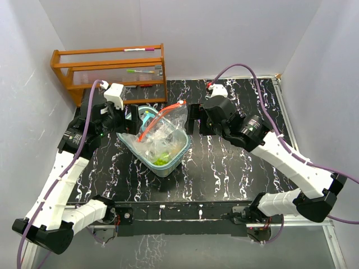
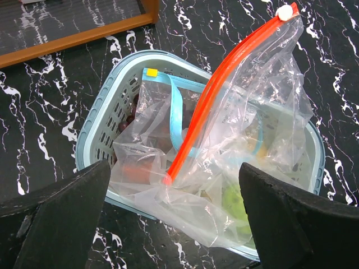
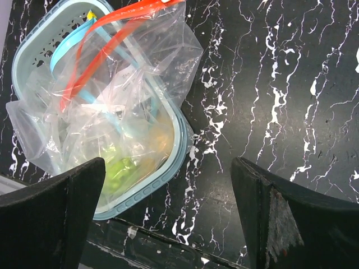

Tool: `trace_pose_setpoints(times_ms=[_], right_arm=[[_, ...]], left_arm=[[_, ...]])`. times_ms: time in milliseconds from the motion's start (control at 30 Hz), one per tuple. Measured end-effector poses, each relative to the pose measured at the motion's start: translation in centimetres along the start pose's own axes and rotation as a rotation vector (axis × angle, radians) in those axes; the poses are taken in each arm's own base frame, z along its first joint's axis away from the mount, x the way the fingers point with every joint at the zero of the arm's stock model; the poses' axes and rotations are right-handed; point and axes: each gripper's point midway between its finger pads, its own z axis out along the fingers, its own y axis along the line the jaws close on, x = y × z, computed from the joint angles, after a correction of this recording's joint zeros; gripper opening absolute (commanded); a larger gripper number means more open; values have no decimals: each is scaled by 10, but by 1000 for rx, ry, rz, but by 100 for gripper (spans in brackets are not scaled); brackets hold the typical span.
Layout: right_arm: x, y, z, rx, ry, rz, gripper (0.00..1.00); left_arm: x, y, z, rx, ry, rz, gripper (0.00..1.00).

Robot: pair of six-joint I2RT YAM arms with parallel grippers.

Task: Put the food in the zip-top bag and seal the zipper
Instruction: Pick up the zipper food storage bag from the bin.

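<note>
The worktop [image 1: 235, 168] is black with white veining. A pale teal lattice basket [image 1: 180, 150] stands on it left of centre, roughly midway between the near and far edges. A wooden rack [image 1: 109, 70] occupies the far left corner.

A clear zip-top bag [image 1: 168, 120] lies crumpled in and over the basket, spilling past its rim on the left and near sides. Its orange-red zipper [image 2: 224, 84] runs diagonally above the basket, with a white slider [image 2: 285, 11] at the raised far end. Whether the zipper is closed along its full length cannot be determined. A pale blue strip [image 2: 176, 112] with a yellow tab [image 2: 150, 72] lies beneath the clear film.

The food is located in the basket area and is seen only through the plastic:
- a green piece [image 1: 160, 160] at the near corner of the basket;
- an orange-yellow piece [image 3: 160, 137] just beside it;
- a reddish piece [image 2: 137, 171] near the lower end of the zipper.

Whether these pieces are inside the bag or under it cannot be determined.

The left gripper [image 1: 128, 117] hangs at the far left side of the basket, fingers spread wide, gripping nothing. The right gripper [image 1: 193, 120] hangs over the worktop on the right side of the bag, fingers spread equally wide, also gripping nothing.
</note>
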Motion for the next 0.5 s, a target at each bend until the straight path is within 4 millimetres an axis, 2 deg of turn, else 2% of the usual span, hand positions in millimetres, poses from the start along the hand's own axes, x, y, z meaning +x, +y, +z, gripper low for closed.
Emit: trace_pose_setpoints(times_ms=[300,500], right_arm=[[-6,10,1,-54,-12,-74,98],[-38,39,19,-97,-57,-124,98]], left_arm=[[0,0,0,0,0,0,97],[0,-1,-3,3,-4,-1,97]])
